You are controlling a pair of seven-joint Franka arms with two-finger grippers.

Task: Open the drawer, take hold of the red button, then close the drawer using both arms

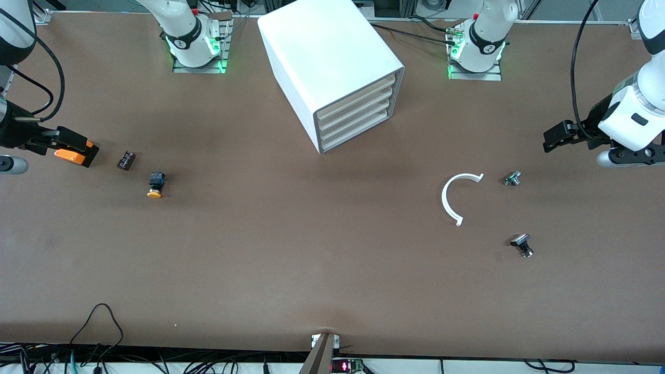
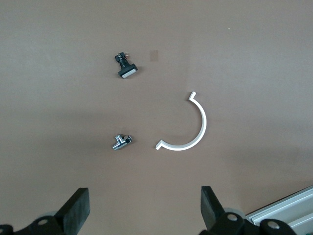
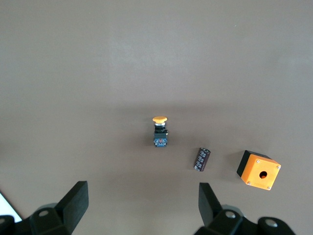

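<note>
The white cabinet (image 1: 322,57) stands at the robots' side of the table, with four cream drawer fronts all pushed in; the drawer (image 1: 358,133) is the lowest. The button with the red cap is out of view. My right gripper (image 1: 65,140) (image 3: 143,203) hangs open and empty over the right arm's end of the table, above the orange box. My left gripper (image 1: 555,138) (image 2: 144,208) hangs open and empty over the left arm's end. Both are far from the cabinet.
Near the right gripper lie an orange box with a hole (image 1: 78,155) (image 3: 259,170), a dark cylinder (image 1: 126,160) (image 3: 202,159) and a yellow-capped button (image 1: 155,185) (image 3: 160,131). Near the left gripper lie a white C-shaped piece (image 1: 457,197) (image 2: 188,129), a metal part (image 1: 512,178) (image 2: 121,142) and a black part (image 1: 522,244) (image 2: 126,67).
</note>
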